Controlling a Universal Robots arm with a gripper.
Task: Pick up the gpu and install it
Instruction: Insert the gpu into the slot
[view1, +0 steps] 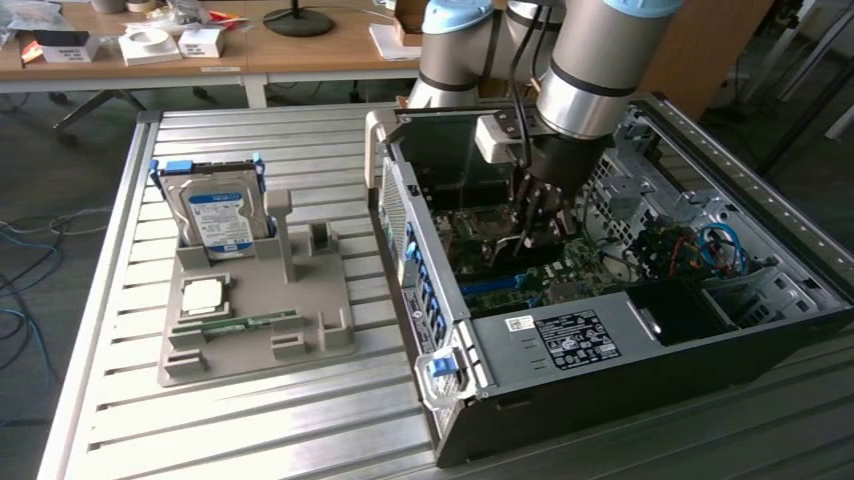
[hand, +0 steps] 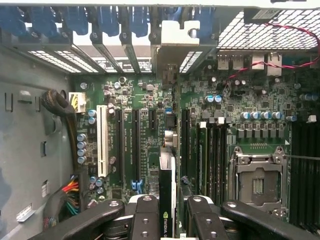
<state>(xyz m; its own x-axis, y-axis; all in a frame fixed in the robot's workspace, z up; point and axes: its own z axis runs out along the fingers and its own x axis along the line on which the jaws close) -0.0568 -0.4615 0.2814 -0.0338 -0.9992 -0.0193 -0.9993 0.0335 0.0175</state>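
End effector (hand: 167, 209) pinches the gpu (hand: 167, 177) edge-on inside the case (view1: 561, 345), seemingly just above the motherboard (hand: 142, 100)

- The exterior view looks down at an angle, from middle distance, over the slatted table (view1: 267, 420) into the open computer case (view1: 561, 385) on the exterior view's right.
- The wrist view looks straight down, close, past the gripper (hand: 167, 212) and gpu (hand: 166, 187) onto the motherboard (hand: 150, 100).
- Both views share the motherboard.
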